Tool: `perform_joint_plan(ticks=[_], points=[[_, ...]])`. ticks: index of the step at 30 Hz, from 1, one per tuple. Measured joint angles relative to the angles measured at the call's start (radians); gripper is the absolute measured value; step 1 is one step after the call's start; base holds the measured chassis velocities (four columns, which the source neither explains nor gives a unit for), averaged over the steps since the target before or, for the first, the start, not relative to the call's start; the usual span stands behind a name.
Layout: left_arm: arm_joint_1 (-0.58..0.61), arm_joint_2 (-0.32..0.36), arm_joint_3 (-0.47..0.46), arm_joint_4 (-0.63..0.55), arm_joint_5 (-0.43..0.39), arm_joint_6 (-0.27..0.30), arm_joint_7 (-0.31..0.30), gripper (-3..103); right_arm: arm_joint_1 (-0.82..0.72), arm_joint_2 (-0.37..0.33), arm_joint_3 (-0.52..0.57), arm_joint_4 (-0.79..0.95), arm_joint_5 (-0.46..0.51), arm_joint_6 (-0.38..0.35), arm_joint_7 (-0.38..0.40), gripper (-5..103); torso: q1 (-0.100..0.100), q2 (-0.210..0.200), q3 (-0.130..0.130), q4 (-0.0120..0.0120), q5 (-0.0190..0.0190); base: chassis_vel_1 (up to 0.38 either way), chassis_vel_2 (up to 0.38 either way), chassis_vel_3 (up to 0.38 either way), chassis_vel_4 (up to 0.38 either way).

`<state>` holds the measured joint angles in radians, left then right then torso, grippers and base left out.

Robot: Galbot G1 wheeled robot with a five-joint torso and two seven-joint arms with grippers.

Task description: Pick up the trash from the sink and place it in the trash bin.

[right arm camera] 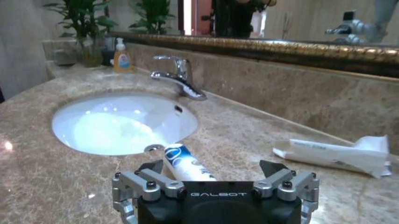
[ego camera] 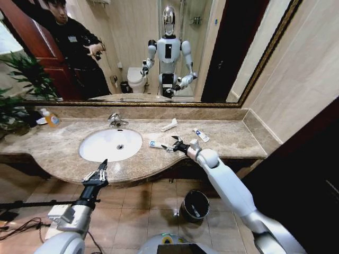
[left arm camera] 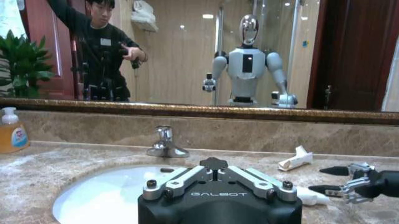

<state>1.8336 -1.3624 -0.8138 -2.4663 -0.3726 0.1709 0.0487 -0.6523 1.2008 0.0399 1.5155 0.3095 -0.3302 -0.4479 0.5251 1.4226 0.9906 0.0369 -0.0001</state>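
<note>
Three scraps of trash lie on the marble countertop (ego camera: 63,151) to the right of the sink (ego camera: 110,144): a white-and-blue mini tube (ego camera: 154,144) just beside the basin's right rim, a long white wrapper (ego camera: 169,125) farther back near the backsplash, and a second small tube (ego camera: 202,135) out to the right. The basin itself appears white and bare apart from its drain. A chrome faucet (ego camera: 116,121) stands behind it, and an orange soap bottle (ego camera: 51,118) sits at the far left of the counter.

The right gripper (ego camera: 172,144) is extended over the countertop, just to the right of the mini tube by the sink. Its jaws are spread apart and hold nothing. In the right wrist view, that tube (right arm camera: 184,163) lies directly ahead of the gripper body, between the two fingers (right arm camera: 274,170), pointing toward the basin rim; whether the fingers touch it cannot be told. The wrapper (right arm camera: 339,155) rests well apart to the side.

The left gripper (ego camera: 97,173) hovers at the front edge of the counter, before the sink. Its jaws are closed and empty.

The trash bin (ego camera: 196,205), round and dark with a black liner, stands on the tiled floor below the counter, beneath the right arm.
</note>
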Motion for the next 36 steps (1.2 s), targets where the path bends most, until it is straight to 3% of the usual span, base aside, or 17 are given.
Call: perform_joint_plan(ticks=[17, 23, 30, 32, 36], points=[[0.000, 0.000, 0.000, 0.000, 0.000, 0.000, 0.000, 0, 0.031, 0.028, -0.063, -0.082, -0.002, -0.009, 0.046, 100, 0.000, 0.000, 0.000, 0.0000, 0.0000, 0.000, 0.000, 0.000, 0.000], [0.000, 0.000, 0.000, 0.000, 0.000, 0.000, 0.000, 0, 0.038, 0.043, -0.071, -0.097, -0.002, -0.013, 0.059, 85, 0.000, 0.000, 0.000, 0.0000, 0.0000, 0.000, 0.000, 0.000, 0.000], [0.000, 0.000, 0.000, 0.000, 0.000, 0.000, 0.000, 0, 0.038, 0.044, -0.071, -0.099, -0.002, -0.018, 0.064, 52, 0.000, 0.000, 0.000, -0.0001, 0.0000, 0.000, 0.000, 0.000, 0.000], [0.000, 0.000, 0.000, 0.000, 0.000, 0.000, 0.000, 0, 0.038, 0.043, -0.071, -0.099, -0.002, -0.020, 0.064, 52, 0.000, 0.000, 0.000, -0.0001, 0.0000, 0.000, 0.000, 0.000, 0.000], [0.000, 0.000, 0.000, 0.000, 0.000, 0.000, 0.000, 0, 0.036, 0.041, -0.068, -0.097, -0.002, -0.022, 0.067, 37, 0.000, 0.000, 0.000, -0.0001, -0.0001, 0.000, 0.000, 0.000, 0.000]])
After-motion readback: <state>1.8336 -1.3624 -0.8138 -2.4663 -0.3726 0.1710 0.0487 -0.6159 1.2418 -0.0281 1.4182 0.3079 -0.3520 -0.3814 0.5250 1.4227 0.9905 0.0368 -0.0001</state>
